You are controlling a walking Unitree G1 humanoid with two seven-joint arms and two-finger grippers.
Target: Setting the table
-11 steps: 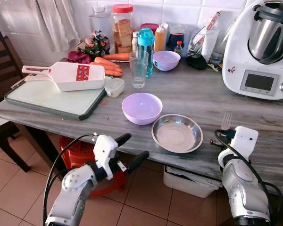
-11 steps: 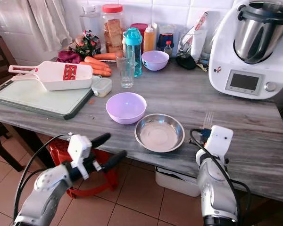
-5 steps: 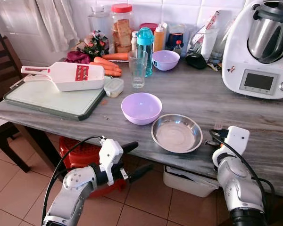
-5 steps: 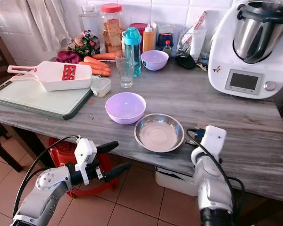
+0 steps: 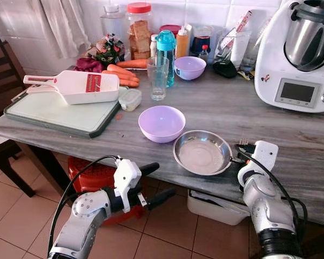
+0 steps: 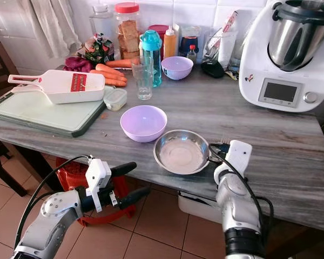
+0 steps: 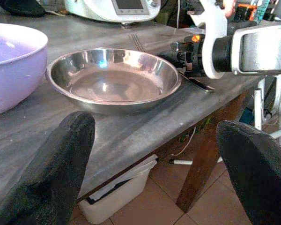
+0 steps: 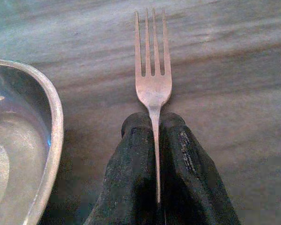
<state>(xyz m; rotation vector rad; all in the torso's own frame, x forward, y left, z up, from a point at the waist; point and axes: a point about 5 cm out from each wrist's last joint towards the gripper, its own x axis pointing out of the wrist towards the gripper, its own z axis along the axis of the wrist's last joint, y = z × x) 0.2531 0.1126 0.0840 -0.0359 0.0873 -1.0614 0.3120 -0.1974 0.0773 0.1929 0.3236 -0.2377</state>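
A steel bowl point(image 5: 203, 154) sits near the front edge of the grey table point(image 5: 291, 135), with a purple bowl point(image 5: 162, 123) just behind it to the left. My right gripper point(image 8: 153, 117) is shut on the handle of a fork point(image 8: 152, 84). It holds the fork low over the tabletop, right beside the steel bowl's right rim point(image 8: 51, 117), tines pointing away from me. My left gripper point(image 5: 154, 182) hangs open in front of the table's front edge with nothing between its fingers point(image 7: 51, 178). The left wrist view looks across at the steel bowl point(image 7: 114, 79) and the right gripper point(image 7: 192, 54).
A green cutting board point(image 5: 54, 113) with a white slicer point(image 5: 78, 86) lies at the left. A glass point(image 5: 159, 79), blue bottle point(image 5: 166, 51), small purple bowl point(image 5: 190, 68) and carrots point(image 5: 121, 75) stand behind. A white kitchen machine point(image 5: 299, 54) is back right. Red stool point(image 5: 94, 175) and white bin point(image 5: 216, 208) under the table.
My right gripper has carried the fork left, from well right of the steel bowl to beside its rim. The left gripper has barely moved.
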